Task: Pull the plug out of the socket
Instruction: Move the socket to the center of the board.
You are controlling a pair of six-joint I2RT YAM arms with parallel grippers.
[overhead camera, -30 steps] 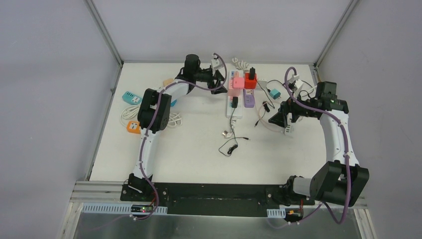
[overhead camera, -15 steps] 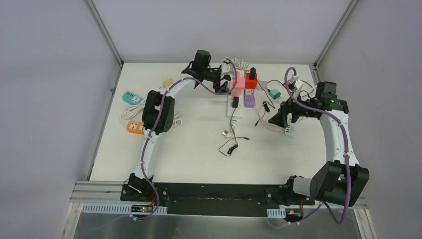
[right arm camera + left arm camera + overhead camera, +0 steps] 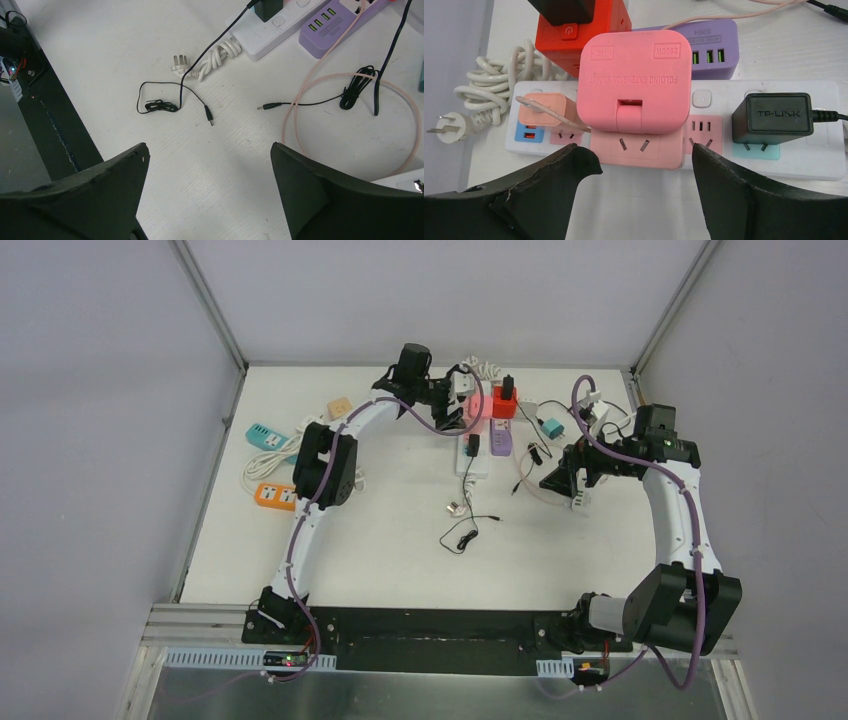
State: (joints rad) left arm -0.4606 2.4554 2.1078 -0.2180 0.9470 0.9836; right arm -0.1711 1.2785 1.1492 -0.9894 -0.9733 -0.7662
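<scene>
A white power strip (image 3: pixel 804 165) lies on the table, the socket here. A pink plug-in cube (image 3: pixel 634 80) marked as a folding extension socket sits pressed into it. To its right on the same strip is a black TP-LINK plug (image 3: pixel 772 117). To its left is a small peach plug (image 3: pixel 544 110). My left gripper (image 3: pixel 639 150) is open just in front of the pink cube (image 3: pixel 483 405), its fingers level with the cube's two sides and apart from it. In the top view the left gripper (image 3: pixel 458 400) is at the strip's far end. My right gripper (image 3: pixel 209 146) hangs open over bare table with nothing in it.
A red socket cube (image 3: pixel 584 30) and a purple USB strip (image 3: pixel 709 50) lie just behind the pink cube. A coiled white cord (image 3: pixel 489 85) lies to the left. Loose black cables (image 3: pixel 175 100) and a pink cable (image 3: pixel 350 80) lie under the right gripper. Teal strip (image 3: pixel 264 436) and orange cube (image 3: pixel 268 496) are at left.
My left arm has swung right along the back of the table to the pink cube, and its jaws have narrowed slightly. The right arm has not moved.
</scene>
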